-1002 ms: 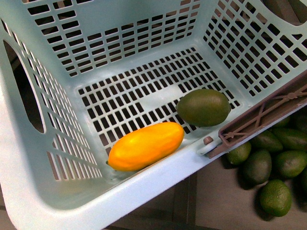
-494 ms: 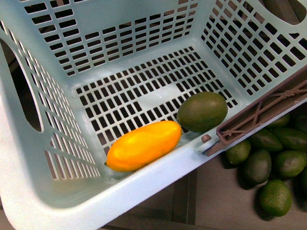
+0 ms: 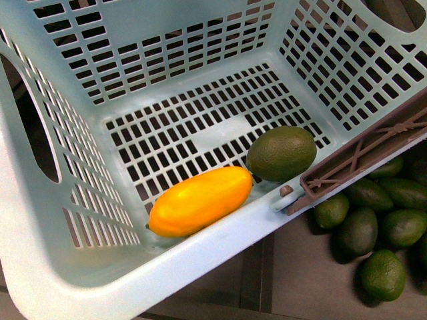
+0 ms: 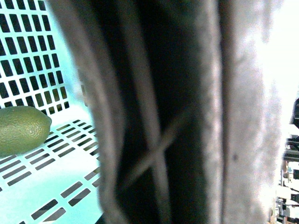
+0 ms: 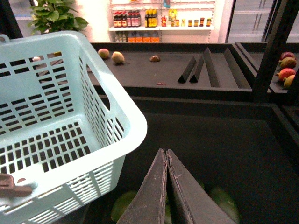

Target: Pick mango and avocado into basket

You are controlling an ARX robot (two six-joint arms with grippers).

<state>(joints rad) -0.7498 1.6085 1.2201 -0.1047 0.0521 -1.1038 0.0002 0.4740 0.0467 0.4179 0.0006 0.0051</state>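
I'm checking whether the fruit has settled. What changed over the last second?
The basket shifted slightly in the front view, and the mango and avocado slid a little leftward with it. Both stay on its floor against the near wall, touching. The loose avocados outside haven't moved.

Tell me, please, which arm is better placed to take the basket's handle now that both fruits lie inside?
Left, probably: its wrist view is filled by the brown handle at close range, beside the avocado. The right arm's jaws sit shut outside the basket.
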